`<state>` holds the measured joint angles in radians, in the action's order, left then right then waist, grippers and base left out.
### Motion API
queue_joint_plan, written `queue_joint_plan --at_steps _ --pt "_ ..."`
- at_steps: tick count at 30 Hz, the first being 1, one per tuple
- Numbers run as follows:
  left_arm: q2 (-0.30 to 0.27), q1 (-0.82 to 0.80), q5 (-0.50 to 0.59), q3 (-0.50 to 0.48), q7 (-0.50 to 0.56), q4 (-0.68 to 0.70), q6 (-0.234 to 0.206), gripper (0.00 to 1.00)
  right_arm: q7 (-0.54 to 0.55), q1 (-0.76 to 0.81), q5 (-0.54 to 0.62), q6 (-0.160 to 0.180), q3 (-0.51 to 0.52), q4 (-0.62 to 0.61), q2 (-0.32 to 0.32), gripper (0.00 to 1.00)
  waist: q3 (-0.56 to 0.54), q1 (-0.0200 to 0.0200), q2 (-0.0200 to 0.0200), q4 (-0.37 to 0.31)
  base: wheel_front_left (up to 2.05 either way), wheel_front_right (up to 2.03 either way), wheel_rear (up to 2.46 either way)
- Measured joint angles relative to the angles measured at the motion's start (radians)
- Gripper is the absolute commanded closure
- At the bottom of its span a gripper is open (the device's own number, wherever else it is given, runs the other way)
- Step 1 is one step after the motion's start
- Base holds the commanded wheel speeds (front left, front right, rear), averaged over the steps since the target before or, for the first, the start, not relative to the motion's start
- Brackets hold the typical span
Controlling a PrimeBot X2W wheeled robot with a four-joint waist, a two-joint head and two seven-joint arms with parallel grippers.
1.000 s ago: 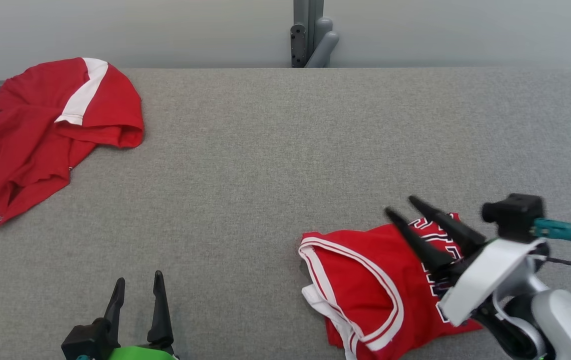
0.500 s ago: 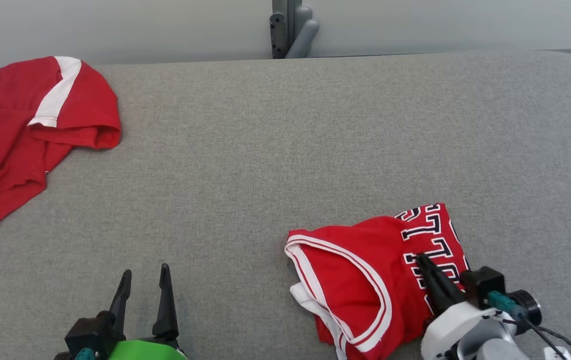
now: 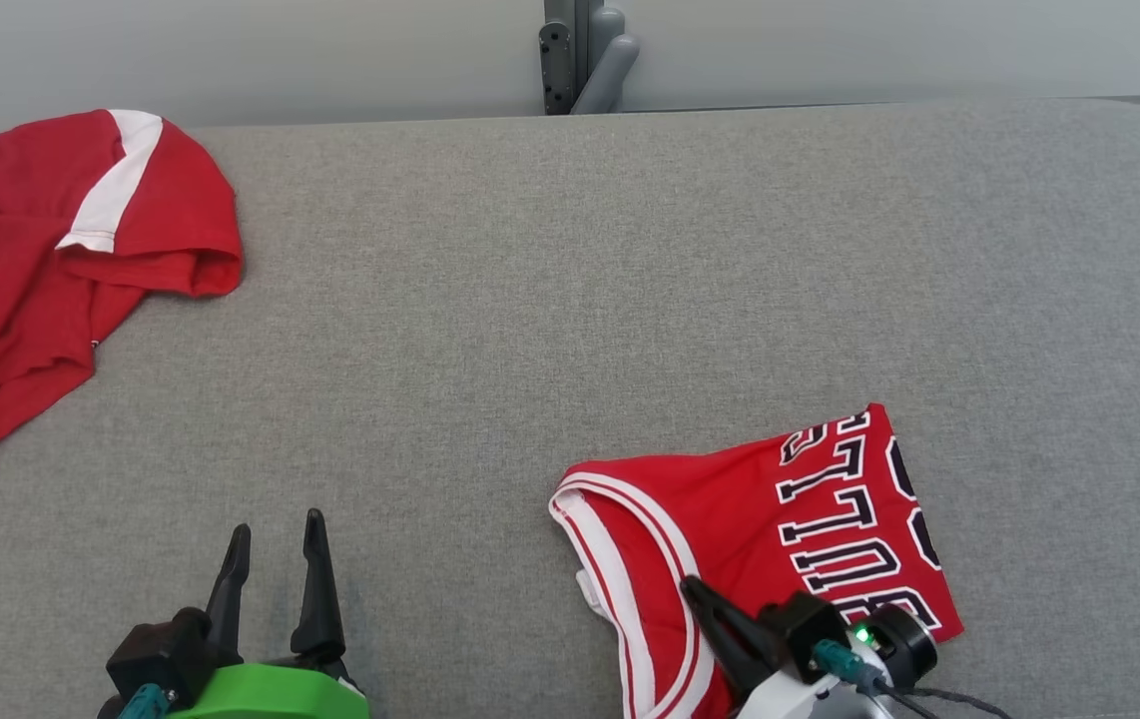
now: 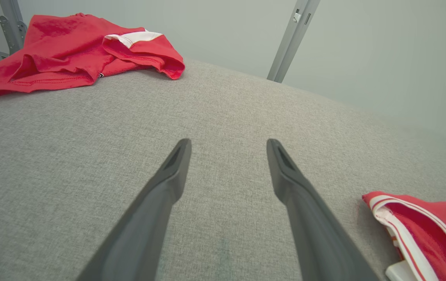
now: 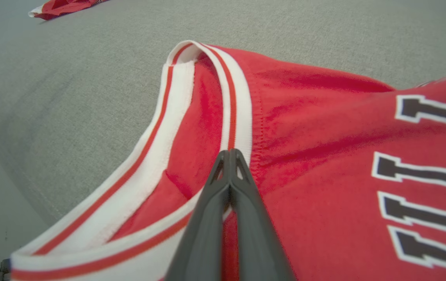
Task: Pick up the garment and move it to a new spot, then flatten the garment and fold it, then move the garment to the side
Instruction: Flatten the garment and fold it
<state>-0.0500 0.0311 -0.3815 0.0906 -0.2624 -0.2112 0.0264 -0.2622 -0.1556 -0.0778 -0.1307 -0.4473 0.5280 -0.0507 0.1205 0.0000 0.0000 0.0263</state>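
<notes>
Grey table (image 3: 530,300); right fingers (image 5: 211,210) pinching red jersey (image 3: 780,499) at trim.

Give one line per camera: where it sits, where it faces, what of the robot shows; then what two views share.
Head view: from the head, down onto the grey table; left gripper and right gripper at bottom.
Left wrist view: along the left gripper's open jaws, toward the red-and-white shirt.
Right wrist view: along shut jaws pinching the red jersey at its trim.
Both wrist views share jersey and shirt.
</notes>
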Motion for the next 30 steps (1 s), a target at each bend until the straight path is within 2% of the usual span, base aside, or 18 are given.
queue_joint_plan --at_steps 4,7,9,10,15,21,24,30 --pt "0.000 0.006 -0.013 0.008 0.000 -0.001 -0.006 0.00 0.000 0.010 -0.021 0.000 -0.073 0.018 0.002 1.00 -0.014 0.0000 0.0000 -0.002 0.00 0.00 0.00" --pt "0.000 0.014 -0.013 0.009 0.000 0.002 -0.012 0.00 0.000 0.009 -0.035 0.000 -0.063 -0.010 0.002 1.00 -0.027 0.0000 0.0000 -0.006 0.00 0.00 0.00" --pt "0.000 0.023 -0.011 0.007 0.000 0.004 -0.013 0.00 0.000 0.012 -0.025 0.000 -0.039 -0.055 0.001 0.51 -0.038 0.0000 0.0000 -0.010 0.00 0.00 0.00" --pt "0.000 0.025 -0.005 0.005 0.000 0.003 -0.013 0.00 0.000 0.018 -0.014 0.000 -0.021 -0.083 0.002 0.00 -0.045 0.0000 0.0000 -0.012 0.00 0.00 0.00" --pt "0.000 0.054 0.033 -0.010 0.000 0.003 -0.012 0.00 0.000 0.101 0.014 0.000 0.114 -0.235 0.002 0.00 -0.086 0.0000 0.0000 -0.019 0.00 0.00 0.00" --pt "0.000 0.079 0.084 -0.031 0.000 0.016 -0.009 0.00 -0.001 0.200 0.081 -0.001 0.394 -0.417 -0.004 0.00 -0.129 0.0000 0.0000 -0.026 0.00 0.00 0.00" --pt "0.000 0.085 0.097 -0.036 0.000 0.011 -0.003 0.00 -0.001 0.236 0.107 -0.001 0.503 -0.433 -0.013 0.00 -0.144 0.0000 0.0000 -0.028 0.00 0.00 0.00" --pt "0.000 0.120 0.131 -0.046 0.000 0.001 0.000 0.00 -0.001 0.246 0.127 -0.001 0.612 -0.372 -0.033 0.00 -0.172 0.0000 0.0000 -0.036 0.00 0.00 0.00"
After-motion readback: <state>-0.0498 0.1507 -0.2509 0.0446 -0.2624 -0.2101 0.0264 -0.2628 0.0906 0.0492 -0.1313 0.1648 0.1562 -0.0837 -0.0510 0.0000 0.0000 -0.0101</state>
